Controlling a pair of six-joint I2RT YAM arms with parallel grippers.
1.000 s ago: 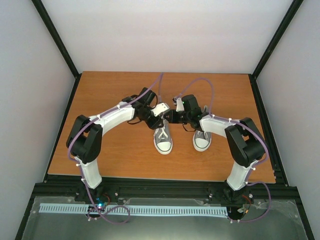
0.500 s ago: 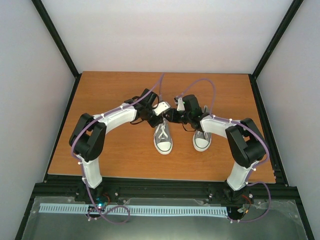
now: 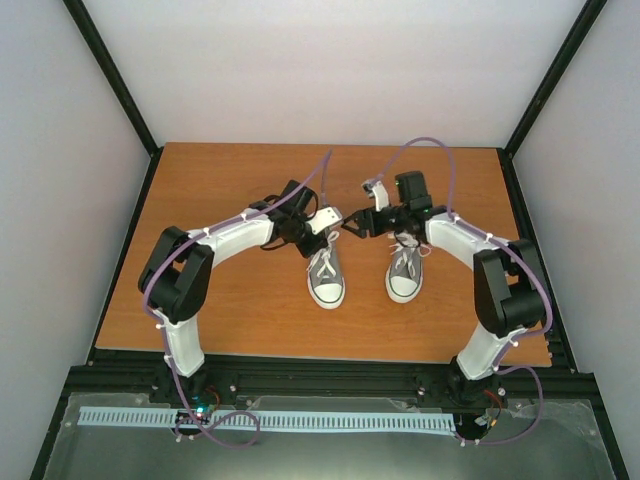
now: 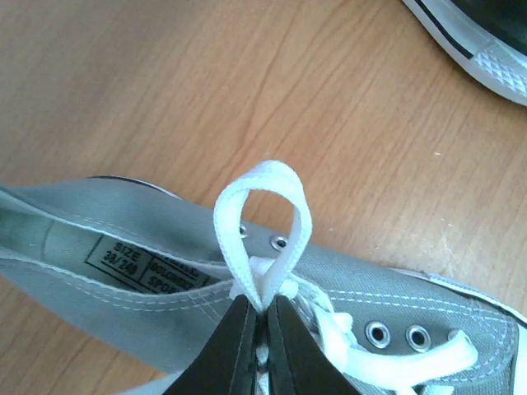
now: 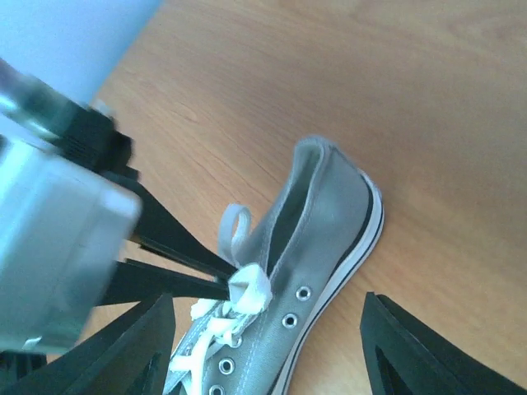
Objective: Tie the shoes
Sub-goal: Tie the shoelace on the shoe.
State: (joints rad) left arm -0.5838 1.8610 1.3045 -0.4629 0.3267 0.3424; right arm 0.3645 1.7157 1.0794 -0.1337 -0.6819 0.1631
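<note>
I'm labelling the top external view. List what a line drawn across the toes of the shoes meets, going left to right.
left arm → left sneaker → right sneaker → right arm

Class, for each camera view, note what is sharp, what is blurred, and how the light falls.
Left wrist: lace loop and size label sharp. Right wrist: body of left gripper blurred, grey shoe crisper. Top external: even light, soft shadows on table.
</note>
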